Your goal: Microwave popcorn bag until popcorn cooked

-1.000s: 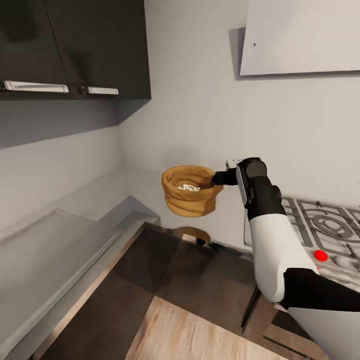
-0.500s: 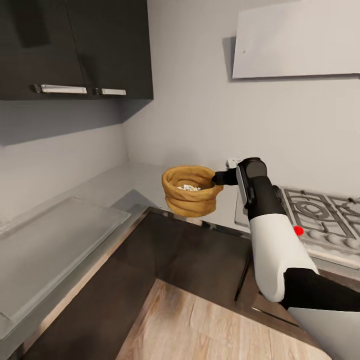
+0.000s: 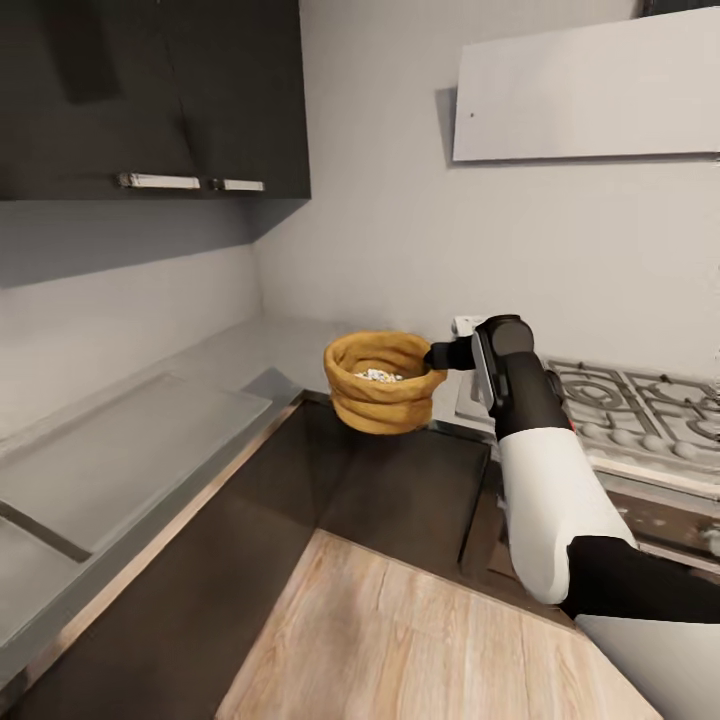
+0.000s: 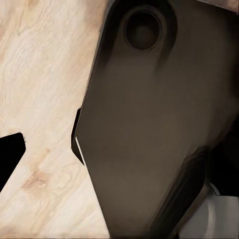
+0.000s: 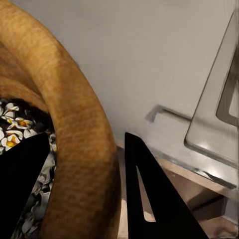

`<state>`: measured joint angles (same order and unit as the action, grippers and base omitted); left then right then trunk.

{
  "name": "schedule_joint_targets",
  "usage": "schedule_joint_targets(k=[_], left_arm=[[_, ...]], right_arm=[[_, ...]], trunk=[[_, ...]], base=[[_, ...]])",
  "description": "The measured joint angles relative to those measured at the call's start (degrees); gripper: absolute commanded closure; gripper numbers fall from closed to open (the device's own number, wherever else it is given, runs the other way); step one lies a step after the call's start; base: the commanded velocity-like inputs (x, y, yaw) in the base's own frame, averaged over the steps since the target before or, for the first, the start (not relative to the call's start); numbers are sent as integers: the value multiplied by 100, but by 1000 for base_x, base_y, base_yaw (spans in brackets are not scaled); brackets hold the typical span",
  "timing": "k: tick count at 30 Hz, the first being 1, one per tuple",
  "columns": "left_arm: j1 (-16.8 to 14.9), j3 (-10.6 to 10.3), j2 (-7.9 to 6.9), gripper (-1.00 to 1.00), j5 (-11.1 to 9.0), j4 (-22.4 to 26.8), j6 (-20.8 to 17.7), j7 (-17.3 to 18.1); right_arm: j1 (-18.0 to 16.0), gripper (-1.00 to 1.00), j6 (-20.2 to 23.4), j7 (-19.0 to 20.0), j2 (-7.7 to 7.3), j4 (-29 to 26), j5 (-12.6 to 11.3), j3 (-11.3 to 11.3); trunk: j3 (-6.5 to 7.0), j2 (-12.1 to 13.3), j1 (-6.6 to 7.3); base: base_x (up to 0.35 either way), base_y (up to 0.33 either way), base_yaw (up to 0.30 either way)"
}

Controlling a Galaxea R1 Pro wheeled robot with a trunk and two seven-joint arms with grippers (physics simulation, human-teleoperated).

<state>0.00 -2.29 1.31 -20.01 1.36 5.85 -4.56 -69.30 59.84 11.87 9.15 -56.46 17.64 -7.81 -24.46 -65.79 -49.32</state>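
Gripping the popcorn bag (image 3: 383,381) by its rim near frame centre in the head view: right end effector (image 3: 440,357), one finger (image 5: 22,189) inside, the other (image 5: 159,199) outside the thick rolled edge in the right wrist view. Holding the bag upright and airborne, clear of the table (image 3: 130,450) at lower left and apart from the steel hob (image 3: 640,410) at right. Showing white and yellow popped kernels (image 5: 15,124) inside the bag, but probably not yet heated, judging that from the bag just being carried away from the countertop. Looking past the left end effector (image 4: 10,157) at wood floor (image 4: 35,74) and a dark panel; only one dark tip showing, so cannot tell whether open or closed. Seeing dark wall cabinets (image 3: 150,90) at upper left and a flat white hood (image 3: 590,95) at upper right. Seemingly early in the task, with putting the bag into the microwave and heating it remaining.
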Motion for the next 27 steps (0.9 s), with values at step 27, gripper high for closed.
schedule_joint_targets(k=[27], left_arm=[[0, 1, -27, -100, 18, 9, -17, 10]], right_arm=[[0, 100, 0, -125, -7, -10, 40, -8]], trunk=[[179, -1, 4]], base=[[-39, 0, 0]])
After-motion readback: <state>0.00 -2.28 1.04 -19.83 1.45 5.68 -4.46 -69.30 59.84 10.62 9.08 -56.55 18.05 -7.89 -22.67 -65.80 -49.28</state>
